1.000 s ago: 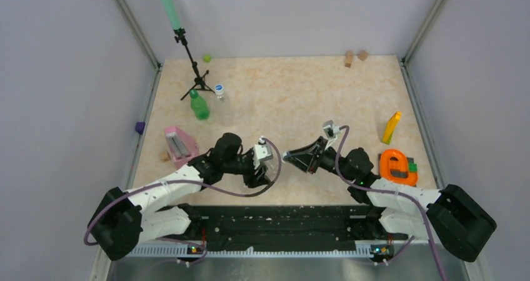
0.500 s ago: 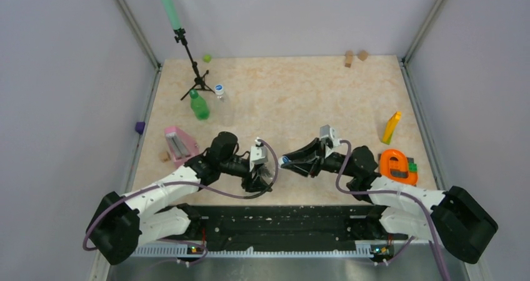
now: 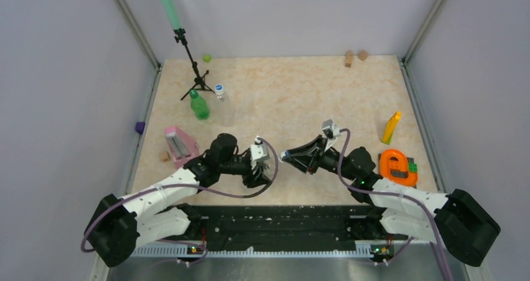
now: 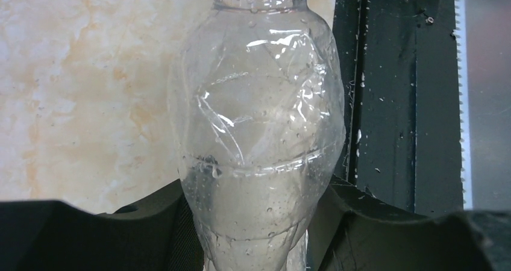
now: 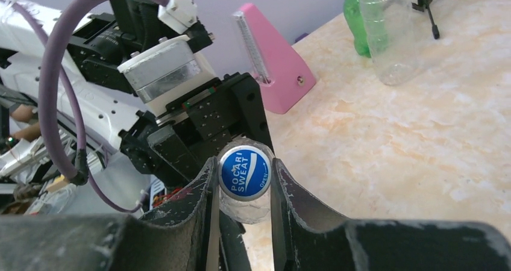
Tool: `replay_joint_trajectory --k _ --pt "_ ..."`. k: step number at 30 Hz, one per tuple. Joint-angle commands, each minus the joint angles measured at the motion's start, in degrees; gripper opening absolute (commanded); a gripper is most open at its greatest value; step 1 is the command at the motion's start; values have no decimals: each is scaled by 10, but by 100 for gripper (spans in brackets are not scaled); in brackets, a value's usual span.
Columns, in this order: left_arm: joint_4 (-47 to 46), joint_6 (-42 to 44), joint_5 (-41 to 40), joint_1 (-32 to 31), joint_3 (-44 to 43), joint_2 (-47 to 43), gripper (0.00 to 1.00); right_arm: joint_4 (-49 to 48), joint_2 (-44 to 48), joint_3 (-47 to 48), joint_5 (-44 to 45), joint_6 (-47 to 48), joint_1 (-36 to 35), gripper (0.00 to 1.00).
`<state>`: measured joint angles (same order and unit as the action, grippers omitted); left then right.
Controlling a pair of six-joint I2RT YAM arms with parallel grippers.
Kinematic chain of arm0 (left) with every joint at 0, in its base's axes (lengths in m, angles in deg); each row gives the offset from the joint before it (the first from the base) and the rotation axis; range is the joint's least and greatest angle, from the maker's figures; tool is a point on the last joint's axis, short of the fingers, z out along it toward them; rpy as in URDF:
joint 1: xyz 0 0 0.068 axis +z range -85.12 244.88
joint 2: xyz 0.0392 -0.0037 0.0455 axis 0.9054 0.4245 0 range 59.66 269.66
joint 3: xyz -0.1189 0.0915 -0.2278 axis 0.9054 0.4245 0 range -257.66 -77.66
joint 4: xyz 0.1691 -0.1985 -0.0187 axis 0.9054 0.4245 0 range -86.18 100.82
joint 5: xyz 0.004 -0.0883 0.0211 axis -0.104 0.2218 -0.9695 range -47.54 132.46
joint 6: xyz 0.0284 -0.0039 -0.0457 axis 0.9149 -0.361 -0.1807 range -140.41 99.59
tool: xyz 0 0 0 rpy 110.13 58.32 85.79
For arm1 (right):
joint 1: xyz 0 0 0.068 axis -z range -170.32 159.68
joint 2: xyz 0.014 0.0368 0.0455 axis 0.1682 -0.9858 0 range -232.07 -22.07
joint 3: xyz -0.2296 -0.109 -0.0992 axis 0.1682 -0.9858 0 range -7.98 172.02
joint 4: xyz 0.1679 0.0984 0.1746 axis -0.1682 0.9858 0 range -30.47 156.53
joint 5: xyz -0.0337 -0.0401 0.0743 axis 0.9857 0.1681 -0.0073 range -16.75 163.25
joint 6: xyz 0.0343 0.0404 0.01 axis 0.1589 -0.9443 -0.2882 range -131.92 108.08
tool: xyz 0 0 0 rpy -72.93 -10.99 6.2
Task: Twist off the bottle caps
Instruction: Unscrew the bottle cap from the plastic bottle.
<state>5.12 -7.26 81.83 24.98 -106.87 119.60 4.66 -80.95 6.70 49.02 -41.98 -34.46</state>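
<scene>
A clear, crumpled bottle (image 4: 259,132) is held tilted between the two arms, cap end higher, low over the table. My left gripper (image 4: 256,208) is shut on its body, a dark pad on each side; in the top view that gripper (image 3: 265,167) sits near the table's front middle. The bottle's blue cap (image 5: 244,171) faces the right wrist camera, and my right gripper (image 5: 243,176) is shut on it, fingers (image 5: 202,193) pressed against its sides. From above, the right gripper (image 3: 286,157) meets the left one tip to tip. A green bottle (image 3: 199,105) and a second clear bottle (image 3: 224,109) stand capped at the back left.
A pink wedge (image 3: 180,145) sits just left of the left arm. A tripod (image 3: 195,75) stands behind the two upright bottles. On the right are a yellow block (image 3: 391,127) and an orange piece (image 3: 397,167). Small wooden blocks (image 3: 355,57) and a lime lump (image 3: 206,59) lie along the back edge.
The right wrist rolled about the cap's axis and came back, its fingers opening and closing again on the cap. The left arm kept its hold on the bottle and shifted only slightly.
</scene>
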Motion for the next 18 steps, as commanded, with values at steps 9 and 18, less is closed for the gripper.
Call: replay_joint_trajectory --k 9,18 --pt "-23 24 -30 2 -24 -41 0 120 71 0 54 -32 -9 30" --pt "-29 17 -28 0 -34 -29 0 88 44 0 55 -47 -9 30"
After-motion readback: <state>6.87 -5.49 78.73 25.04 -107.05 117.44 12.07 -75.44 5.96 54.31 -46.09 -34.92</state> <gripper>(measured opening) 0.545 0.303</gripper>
